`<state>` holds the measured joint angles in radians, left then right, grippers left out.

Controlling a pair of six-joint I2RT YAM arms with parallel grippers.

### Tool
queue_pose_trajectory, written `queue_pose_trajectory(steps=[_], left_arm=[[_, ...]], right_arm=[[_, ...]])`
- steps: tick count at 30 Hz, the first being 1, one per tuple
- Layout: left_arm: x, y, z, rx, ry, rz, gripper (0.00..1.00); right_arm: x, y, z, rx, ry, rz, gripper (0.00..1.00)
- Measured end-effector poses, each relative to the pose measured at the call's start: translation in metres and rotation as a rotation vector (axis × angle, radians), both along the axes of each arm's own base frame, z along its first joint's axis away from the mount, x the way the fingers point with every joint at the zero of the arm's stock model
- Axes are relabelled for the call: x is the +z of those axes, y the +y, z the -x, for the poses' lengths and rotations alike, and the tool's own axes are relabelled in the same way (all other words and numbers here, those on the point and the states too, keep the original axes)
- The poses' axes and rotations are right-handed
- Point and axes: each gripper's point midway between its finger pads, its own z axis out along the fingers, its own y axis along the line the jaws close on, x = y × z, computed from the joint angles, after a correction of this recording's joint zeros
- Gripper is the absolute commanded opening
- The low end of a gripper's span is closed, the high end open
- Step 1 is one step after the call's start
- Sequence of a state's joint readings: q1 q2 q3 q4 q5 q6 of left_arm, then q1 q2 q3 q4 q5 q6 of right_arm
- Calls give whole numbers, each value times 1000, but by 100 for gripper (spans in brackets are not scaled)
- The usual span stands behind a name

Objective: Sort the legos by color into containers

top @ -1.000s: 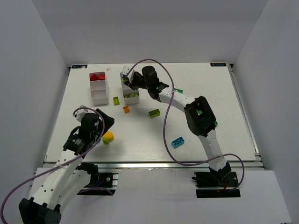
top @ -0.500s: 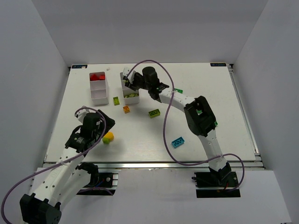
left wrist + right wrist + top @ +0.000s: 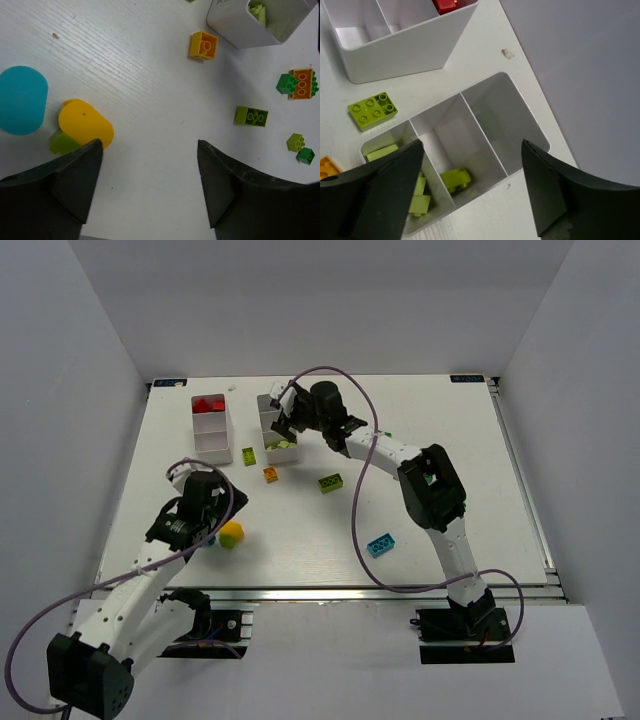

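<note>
In the left wrist view my left gripper [image 3: 148,150] hangs open over bare table, nothing between its fingers. A yellow rounded lego [image 3: 85,122] on a lime piece lies just beyond its left fingertip, with a cyan one [image 3: 20,100] further left. My right gripper [image 3: 472,145] is open above the right container [image 3: 268,427]. A lime lego [image 3: 455,179] lies in that container's middle compartment, and more lime ones [image 3: 420,195] fill the end compartment. The left container [image 3: 210,430] holds red legos [image 3: 208,404].
Loose on the table are a lime brick [image 3: 249,455], an orange one [image 3: 270,475], a green-lime one [image 3: 330,482], a cyan one [image 3: 380,544] and a small green one [image 3: 383,435]. An orange-and-green cluster [image 3: 300,83] shows in the left wrist view.
My right gripper's jaws have spread wide over the right container. My left arm has shifted slightly toward the yellow lego.
</note>
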<state>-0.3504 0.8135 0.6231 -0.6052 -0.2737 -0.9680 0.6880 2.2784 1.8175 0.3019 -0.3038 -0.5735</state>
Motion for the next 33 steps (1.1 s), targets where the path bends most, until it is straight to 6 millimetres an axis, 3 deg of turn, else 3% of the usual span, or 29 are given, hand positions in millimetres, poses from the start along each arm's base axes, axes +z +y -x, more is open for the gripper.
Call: queue_pose_trajectory(steps=[1, 3, 6, 9, 10, 11, 12, 15, 19, 25, 33], left_arm=[[1, -1, -4, -8, 5, -11, 76], [6, -5, -15, -23, 12, -30, 54], [13, -11, -37, -57, 18, -72, 32], [19, -19, -67, -104, 33, -132, 26], [21, -22, -79, -119, 38, -155, 26], [23, -25, -91, -135, 39, -175, 27], [23, -28, -103, -149, 40, -196, 35], [15, -32, -132, -183, 65, -271, 52], [-10, -32, -156, -226, 127, -371, 56], [-32, -27, -175, -281, 190, -490, 55], [-36, -23, -185, -296, 203, -551, 51]], right_arm=[[0, -2, 1, -2, 14, 4, 89], [5, -10, 3, -3, 37, 4, 89], [28, -26, 11, 28, 86, -10, 89], [70, -55, 23, 106, 125, -53, 52], [86, -69, 26, 128, 144, -75, 30], [100, -84, 26, 139, 149, -91, 23], [112, -99, 28, 147, 163, -108, 19], [131, -145, 30, 133, 197, -134, 25], [110, -188, 50, 104, 293, -134, 35], [71, -212, 67, 80, 428, -123, 37], [68, -244, 57, 17, 459, -151, 37]])
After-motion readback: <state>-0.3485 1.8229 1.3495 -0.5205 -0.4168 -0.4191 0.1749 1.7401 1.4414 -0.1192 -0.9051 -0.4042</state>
